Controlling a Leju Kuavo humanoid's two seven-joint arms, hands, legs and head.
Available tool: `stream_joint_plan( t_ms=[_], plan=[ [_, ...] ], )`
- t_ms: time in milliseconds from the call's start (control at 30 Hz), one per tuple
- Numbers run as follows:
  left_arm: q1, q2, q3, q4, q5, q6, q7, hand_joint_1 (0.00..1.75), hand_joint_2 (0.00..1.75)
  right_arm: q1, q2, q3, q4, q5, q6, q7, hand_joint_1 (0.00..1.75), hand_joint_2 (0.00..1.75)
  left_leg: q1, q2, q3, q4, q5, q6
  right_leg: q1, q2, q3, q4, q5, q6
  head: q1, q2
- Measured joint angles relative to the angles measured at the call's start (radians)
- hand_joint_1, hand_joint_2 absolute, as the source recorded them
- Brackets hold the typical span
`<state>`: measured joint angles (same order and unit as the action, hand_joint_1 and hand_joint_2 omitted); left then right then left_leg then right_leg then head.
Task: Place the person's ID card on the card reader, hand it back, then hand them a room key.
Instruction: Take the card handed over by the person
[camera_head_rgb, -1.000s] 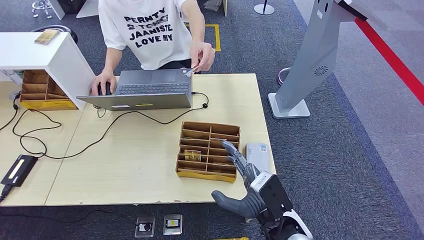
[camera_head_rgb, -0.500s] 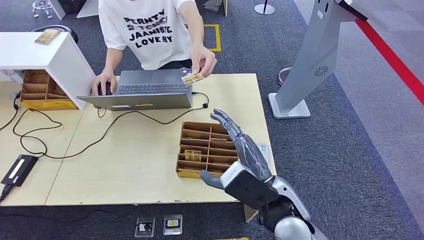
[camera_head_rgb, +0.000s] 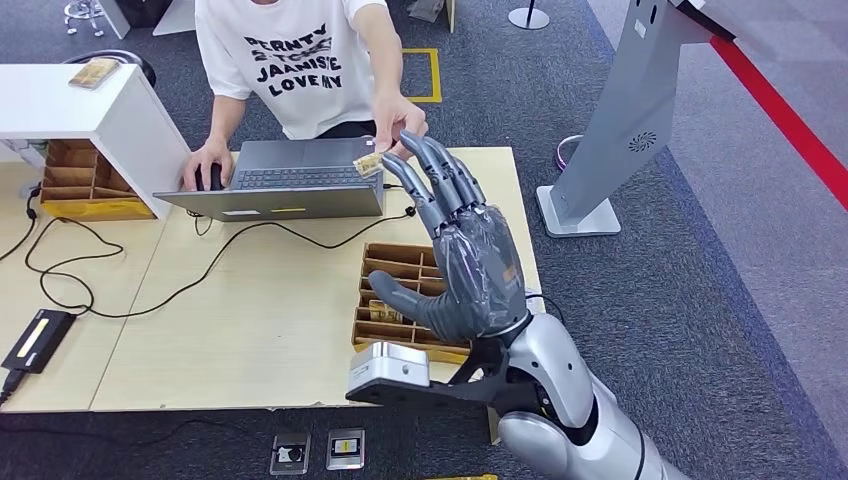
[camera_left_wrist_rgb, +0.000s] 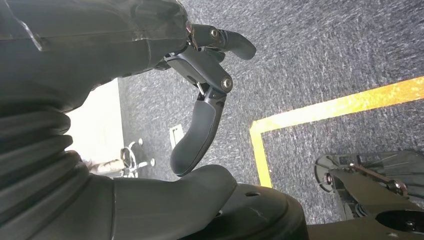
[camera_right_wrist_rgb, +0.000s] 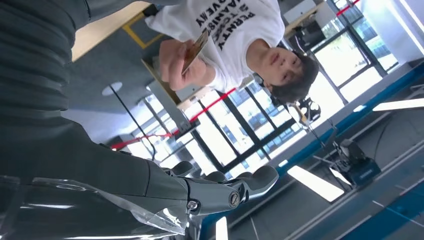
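Note:
A person in a white printed T-shirt (camera_head_rgb: 295, 60) stands behind the table and holds the ID card (camera_head_rgb: 369, 162) out over the laptop's right corner. My right hand (camera_head_rgb: 465, 255) is raised above the table, palm forward and fingers spread, with its fingertips (camera_head_rgb: 420, 150) just short of the card and nothing in it. The right wrist view has the ID card (camera_right_wrist_rgb: 196, 46) in the person's fingers beyond my own fingers (camera_right_wrist_rgb: 240, 187). A wooden compartment tray (camera_head_rgb: 400, 265) below my hand holds a small card (camera_head_rgb: 385, 312). My left hand (camera_left_wrist_rgb: 200, 100) hangs over the carpet, loosely bent and holding nothing.
An open grey laptop (camera_head_rgb: 290, 180) sits at the table's far edge, its black cable (camera_head_rgb: 200, 275) trailing over the wood. A white box (camera_head_rgb: 90, 105) and a second wooden tray (camera_head_rgb: 80, 180) stand far left. A black device (camera_head_rgb: 38, 340) lies near left. A grey kiosk stand (camera_head_rgb: 620, 110) rises right.
My right hand has risen from the table's near edge and stretched forward toward the person. The person has lowered the card toward my fingertips.

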<state>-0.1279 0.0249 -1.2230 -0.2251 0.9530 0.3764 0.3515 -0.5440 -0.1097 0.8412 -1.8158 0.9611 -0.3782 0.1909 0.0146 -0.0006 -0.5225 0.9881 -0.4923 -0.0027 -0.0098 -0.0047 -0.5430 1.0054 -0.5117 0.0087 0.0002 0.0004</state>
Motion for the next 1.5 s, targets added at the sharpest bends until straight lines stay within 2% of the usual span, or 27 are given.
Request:
stream_joint_plan(
  t_ms=[133, 467, 833, 1167, 1200, 1233, 1300, 1333, 1367, 1500],
  plan=[
    [0.0, 0.001, 0.0, 0.0, -0.013, -0.012, -0.013, 0.0, 1.75, -0.048, 0.019, 0.035, 0.055, 0.064, -0.027, 0.01, 0.0, 1.75, 0.0, 0.0, 0.0, 0.0, 0.0, 0.0, 0.0, 0.0, 0.0, 0.0, 0.0, 0.0, 0.0, 0.0],
    [-0.001, 0.001, -0.001, 0.001, -0.023, -0.016, -0.02, 0.0, 1.75, -0.144, 0.067, 0.111, 0.221, 0.124, -0.056, -0.004, 0.0, 1.75, 0.0, 0.0, 0.0, 0.0, 0.0, 0.0, 0.0, 0.0, 0.0, 0.0, 0.0, 0.0, 0.0, 0.0],
    [-0.001, 0.003, -0.001, 0.003, -0.02, -0.016, -0.024, 0.0, 1.75, -0.257, 0.12, 0.182, 0.456, 0.094, -0.128, -0.017, 0.0, 1.75, 0.0, -0.001, 0.0, 0.0, 0.0, 0.0, 0.0, 0.0, 0.0, 0.0, 0.0, 0.0, 0.0, 0.0],
    [0.0, 0.008, -0.001, 0.004, -0.024, -0.019, -0.031, 0.0, 1.75, -0.326, 0.128, 0.223, 0.602, 0.063, -0.161, -0.002, 0.03, 1.75, 0.0, -0.001, 0.0, 0.0, 0.0, 0.0, 0.0, 0.0, 0.0, 0.0, 0.0, 0.0, 0.0, 0.0],
    [0.0, 0.008, -0.001, 0.004, -0.025, -0.02, -0.031, 0.0, 1.75, -0.33, 0.127, 0.226, 0.613, 0.059, -0.164, 0.001, 0.12, 1.75, 0.0, -0.001, 0.0, 0.0, 0.0, 0.0, 0.0, 0.0, 0.0, 0.0, 0.0, 0.0, 0.0, 0.0],
    [0.0, 0.009, -0.001, 0.004, -0.026, -0.021, -0.031, 0.0, 1.75, -0.334, 0.127, 0.228, 0.622, 0.056, -0.168, 0.003, 0.31, 1.75, 0.0, -0.001, 0.0, 0.0, 0.0, 0.0, 0.0, 0.0, 0.0, 0.0, 0.0, 0.0, 0.0, 0.0],
    [0.0, 0.01, -0.002, 0.004, -0.027, -0.023, -0.031, 0.0, 1.75, -0.341, 0.127, 0.231, 0.639, 0.049, -0.174, 0.005, 1.08, 1.75, 0.0, -0.001, 0.0, 0.0, 0.0, 0.0, 0.0, 0.0, 0.0, 0.0, 0.0, 0.0, 0.0, 0.0],
    [0.0, 0.011, -0.002, 0.004, -0.028, -0.023, -0.031, 0.0, 1.75, -0.344, 0.127, 0.233, 0.647, 0.046, -0.177, 0.005, 1.4, 1.75, 0.0, -0.001, 0.0, 0.0, 0.0, 0.0, 0.0, 0.0, 0.0, 0.0, 0.0, 0.0, 0.0, 0.0],
    [0.0, 0.011, -0.002, 0.004, -0.028, -0.023, -0.031, 0.0, 1.75, -0.346, 0.127, 0.234, 0.654, 0.044, -0.178, 0.005, 1.64, 1.75, 0.0, -0.001, 0.0, 0.0, 0.0, 0.0, 0.0, 0.0, 0.0, 0.0, 0.0, 0.0, 0.0, 0.0],
    [0.0, 0.011, -0.002, 0.004, -0.03, -0.022, -0.031, 0.0, 1.75, -0.349, 0.127, 0.236, 0.675, 0.033, -0.192, 0.005, 1.75, 1.75, 0.0, -0.001, 0.0, 0.0, 0.0, 0.0, 0.0, 0.0, 0.0, 0.0, 0.0, 0.0, 0.0, 0.0]
  ],
)
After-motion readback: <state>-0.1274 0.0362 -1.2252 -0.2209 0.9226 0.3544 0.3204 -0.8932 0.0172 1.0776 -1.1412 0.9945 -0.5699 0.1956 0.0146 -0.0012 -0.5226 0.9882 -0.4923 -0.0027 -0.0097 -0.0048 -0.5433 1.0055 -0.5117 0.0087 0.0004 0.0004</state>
